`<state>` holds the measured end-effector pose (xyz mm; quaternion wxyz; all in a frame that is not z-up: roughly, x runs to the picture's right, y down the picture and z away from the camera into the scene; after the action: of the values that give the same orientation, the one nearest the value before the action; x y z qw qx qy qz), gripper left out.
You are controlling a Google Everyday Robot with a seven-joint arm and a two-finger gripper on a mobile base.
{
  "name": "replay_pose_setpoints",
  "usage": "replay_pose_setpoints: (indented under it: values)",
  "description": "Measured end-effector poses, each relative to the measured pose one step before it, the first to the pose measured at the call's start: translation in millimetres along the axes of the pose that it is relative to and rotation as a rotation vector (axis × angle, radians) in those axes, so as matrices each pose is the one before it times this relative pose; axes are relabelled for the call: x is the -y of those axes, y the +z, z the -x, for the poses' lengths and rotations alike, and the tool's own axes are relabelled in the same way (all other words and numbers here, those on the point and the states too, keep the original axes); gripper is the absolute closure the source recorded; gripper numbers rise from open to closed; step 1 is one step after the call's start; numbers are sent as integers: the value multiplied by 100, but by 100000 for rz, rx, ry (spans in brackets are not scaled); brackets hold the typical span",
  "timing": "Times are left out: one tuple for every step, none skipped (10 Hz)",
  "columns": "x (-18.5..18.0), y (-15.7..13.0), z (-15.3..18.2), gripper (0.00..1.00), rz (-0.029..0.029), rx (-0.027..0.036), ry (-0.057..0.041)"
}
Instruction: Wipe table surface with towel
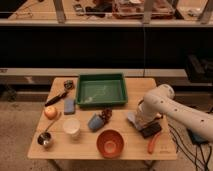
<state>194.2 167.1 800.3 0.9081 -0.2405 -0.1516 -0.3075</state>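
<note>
1. The counter surface, light tan planking, carried the items in the work area.
2. The white arm reached in from the right side and angled down over the counter's right half.
3. The green tray sat at the rear centre. Only a pale sheen was visible on its floor.
4. The orange bowl stood near the front edge, in front of the tray. It was empty.
5. The white cup stood left of the bowl, with the blue cup just beside it, tilted. A small metal cup stood at the front left corner. No cup's contents could be read.
6. The towel, a pale blue-grey cloth, was right of the blue cup, directly under the end of the arm.
7. The claw was closed and raised a little above the counter. Whether cloth was pinched between its fingers could not be told.
</note>
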Motion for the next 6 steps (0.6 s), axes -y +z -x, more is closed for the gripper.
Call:
replay_pose_setpoints:
  values:
    - [835, 250, -91, 86, -667, -343, 752]
    - [674, 198, 184, 86, -330, -143, 205]
    - [1278, 523, 794, 86, -393, 495, 104]
    - [1560, 874, 1028, 86, -133, 318, 114]
    - [1437, 874, 1024, 86, -136, 698, -134]
    - [1172, 719, 871, 86, -226, 957, -264]
